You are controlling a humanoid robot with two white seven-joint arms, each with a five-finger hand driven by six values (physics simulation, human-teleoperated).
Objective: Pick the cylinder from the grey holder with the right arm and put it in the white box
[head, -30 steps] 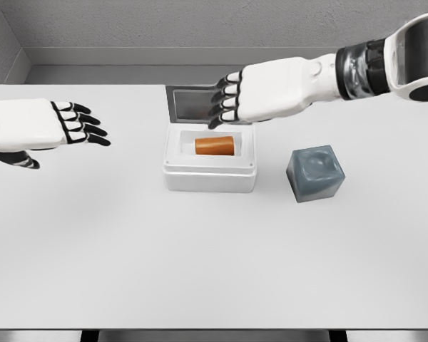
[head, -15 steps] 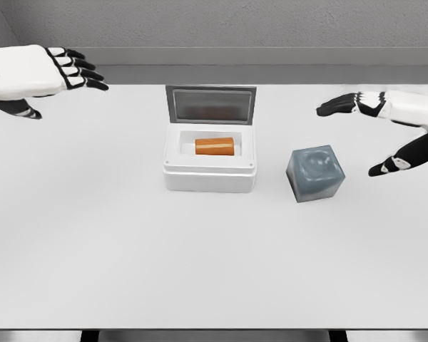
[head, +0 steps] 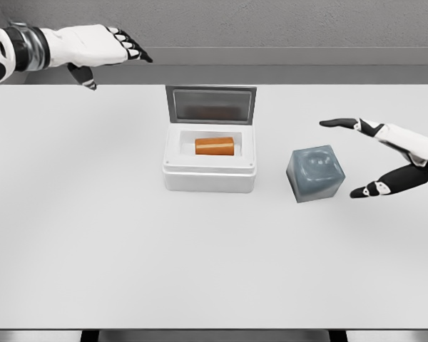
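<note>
An orange cylinder (head: 215,146) lies on its side inside the white box (head: 210,178), whose grey lid (head: 210,105) stands raised at the back. The grey holder (head: 314,173), a cube with a round hollow on top, sits empty to the right of the box. My right hand (head: 374,153) hovers just right of the holder, fingers spread wide, holding nothing. My left hand (head: 107,48) is raised at the far upper left, fingers extended and empty.
The white table (head: 128,249) runs to a front edge near the bottom of the view. A grey wall rises behind the table's far edge.
My right hand has pulled back from above the box to the right of the holder and sunk slightly. My left hand has risen and swung right toward the back left.
</note>
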